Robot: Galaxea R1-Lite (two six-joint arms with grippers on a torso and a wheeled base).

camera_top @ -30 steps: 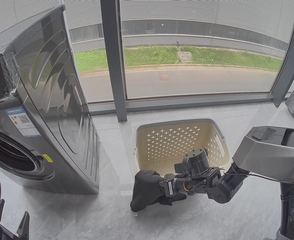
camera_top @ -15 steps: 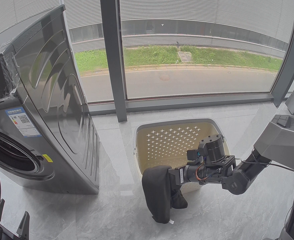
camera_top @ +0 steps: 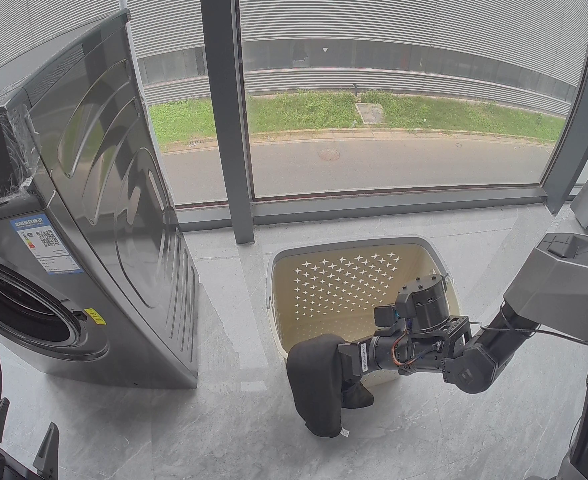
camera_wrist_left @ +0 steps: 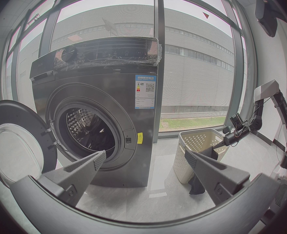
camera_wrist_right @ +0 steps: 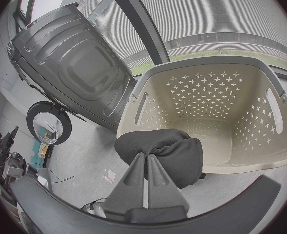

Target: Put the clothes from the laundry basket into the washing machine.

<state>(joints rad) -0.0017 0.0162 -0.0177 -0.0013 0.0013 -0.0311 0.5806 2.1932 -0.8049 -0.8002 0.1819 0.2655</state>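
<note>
Standing at nine o'clock, the washer [camera_top: 101, 221] gapes open. The basket [camera_top: 347, 243] sits at its four o'clock. A black cloth [camera_top: 317, 385] hangs over the basket's seven-o'clock corner, clamped by the right gripper [camera_wrist_right: 146, 158]. The left gripper's [camera_wrist_left: 145, 154] jaws stand apart.

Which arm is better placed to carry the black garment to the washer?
Right. The right tool grips the black cloth garment beside the cream plastic laundry basket; the left tool is open and empty.
</note>
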